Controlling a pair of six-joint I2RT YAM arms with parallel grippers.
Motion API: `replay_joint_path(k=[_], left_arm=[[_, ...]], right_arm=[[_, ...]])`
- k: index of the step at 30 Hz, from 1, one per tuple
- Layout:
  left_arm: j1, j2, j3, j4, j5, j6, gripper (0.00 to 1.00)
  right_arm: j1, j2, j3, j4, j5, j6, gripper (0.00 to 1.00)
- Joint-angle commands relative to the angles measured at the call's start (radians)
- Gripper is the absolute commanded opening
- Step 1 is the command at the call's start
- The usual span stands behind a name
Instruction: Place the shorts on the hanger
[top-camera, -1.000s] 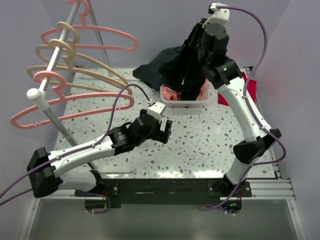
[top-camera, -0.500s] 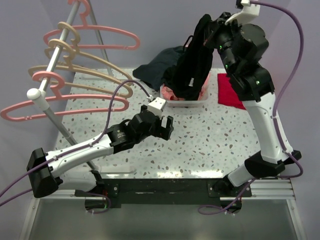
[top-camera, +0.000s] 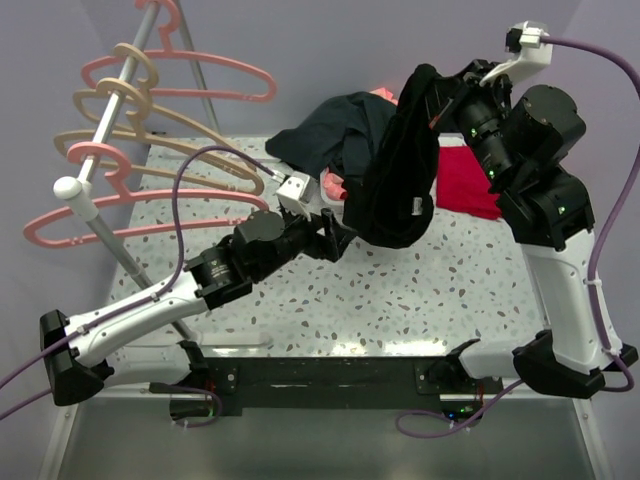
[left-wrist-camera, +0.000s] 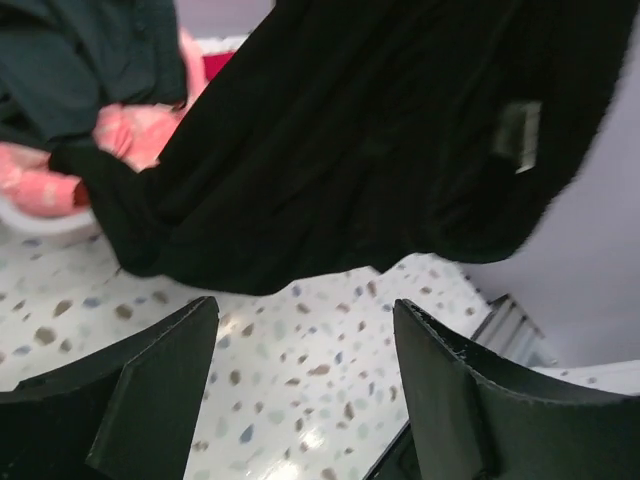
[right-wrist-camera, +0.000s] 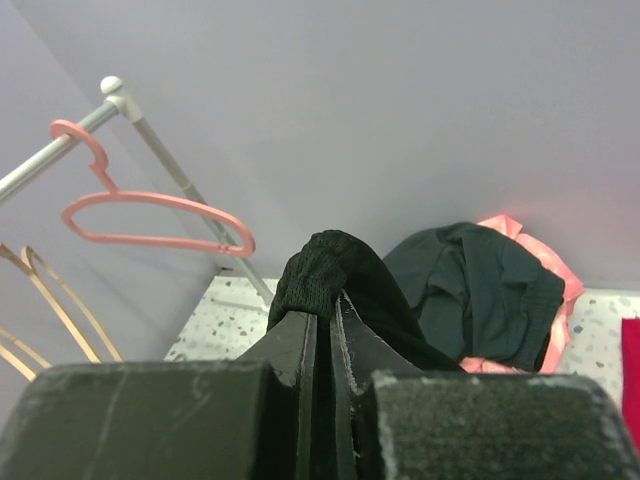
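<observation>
1. A white surface speckled with grey and brown chips is closed in by plain, matt lilac-grey walls.
2. At far left, a slanting grey metal rail with a white end cap carries thin pink plastic hangers and thicker beige hangers. All have long curved arms and rounded hooks.
3. The left hand has its blocky black fingers spread and holds nothing. It is raised, just beside the bottom edge of the hanging fabric.
4. The floppy, plain black shorts dangle in soft folds above the surface, well apart from the hangers. A small tag shows on them.
5. Behind them is a crumpled dark grey-green garment on coral-pink cloth.
6. The right hand is raised, its fingers pressed together on a bunched edge of the shorts.
7. A flat, folded red cloth lies at right.
</observation>
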Motion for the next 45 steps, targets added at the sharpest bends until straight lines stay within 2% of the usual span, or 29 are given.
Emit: replay_joint_path(k=[1,6,9,13,15,20,22,27,28,29,30,31,32,34,35,38,41,45], left_arm=[[0.000,-0.004,0.052,0.216,0.129,-0.107,0.74],[-0.014,0.037,0.027,0.313,0.180,-0.194,0.69],[-0.041,0.049,0.018,0.342,0.103,-0.224,0.71],[-0.073,0.077,0.009,0.356,-0.091,-0.268,0.71],[-0.090,0.106,0.002,0.370,-0.144,-0.303,0.71],[-0.132,0.196,0.008,0.396,-0.305,-0.342,0.63],[-0.139,0.226,0.013,0.394,-0.360,-0.366,0.56],[-0.147,0.318,0.039,0.431,-0.416,-0.348,0.55],[-0.149,0.329,0.041,0.437,-0.417,-0.340,0.51],[-0.149,0.327,0.041,0.448,-0.420,-0.334,0.41],[-0.149,0.323,0.042,0.449,-0.425,-0.310,0.28],[-0.149,0.315,0.045,0.443,-0.432,-0.290,0.06],[-0.150,0.285,0.053,0.405,-0.442,-0.267,0.00],[-0.150,0.228,0.088,0.378,-0.422,-0.134,0.00],[-0.152,0.212,0.160,0.270,-0.414,-0.050,0.00],[-0.153,0.137,0.249,0.073,-0.432,0.052,0.00],[-0.152,0.074,0.338,-0.052,-0.445,0.136,0.00],[-0.152,0.077,0.496,-0.147,-0.462,0.245,0.00]], right_arm=[[0.001,-0.014,0.004,0.029,-0.007,0.013,0.00],[0.001,-0.012,-0.002,0.022,0.007,0.012,0.00],[0.001,-0.012,-0.010,0.022,0.008,0.015,0.00],[0.001,-0.004,-0.016,0.023,0.005,0.018,0.00],[0.003,-0.001,-0.022,0.019,0.005,0.019,0.00],[0.001,-0.020,-0.053,0.014,0.007,0.033,0.00],[0.003,-0.032,-0.071,0.013,0.013,0.038,0.00],[0.001,-0.087,-0.134,0.013,0.031,0.039,0.00],[0.003,-0.093,-0.139,0.007,0.034,0.038,0.00],[0.001,-0.108,-0.149,-0.003,0.044,0.029,0.00],[0.003,-0.116,-0.152,-0.010,0.080,0.020,0.00],[0.001,-0.125,-0.151,-0.023,0.115,0.010,0.00],[0.001,-0.133,-0.148,-0.044,0.151,-0.019,0.00],[0.001,-0.164,-0.149,-0.064,0.284,-0.051,0.00],[0.001,-0.173,-0.154,-0.082,0.341,-0.095,0.00],[0.001,-0.231,-0.210,-0.101,0.539,-0.146,0.00],[0.001,-0.294,-0.249,-0.105,0.538,-0.145,0.00],[0.001,-0.328,-0.199,-0.125,0.504,-0.128,0.00]])
